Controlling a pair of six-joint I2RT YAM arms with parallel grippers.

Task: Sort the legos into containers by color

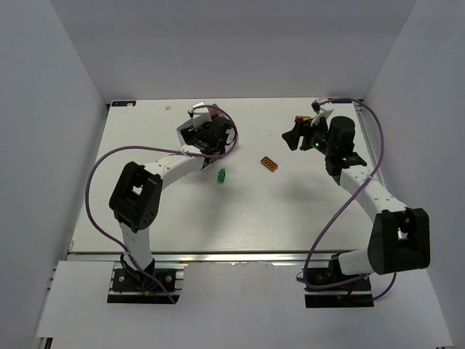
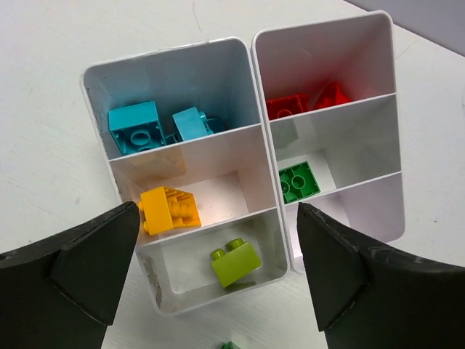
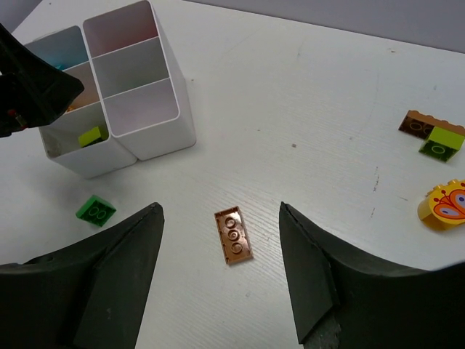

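No text, number, label or brand can be read in any view. The only printed mark is an orange-and-pink pattern on a rounded yellow piece [image 3: 442,206], at the far right of the bench [image 3: 327,109]. It holds no letters or digits.

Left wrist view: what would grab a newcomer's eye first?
The white containers, already sorted by colour: blue bricks in the far left compartment, red bricks in the far right one, and a lime brick in the nearest. The open left pincer hangs over them, its dark fingers framing the near compartments.
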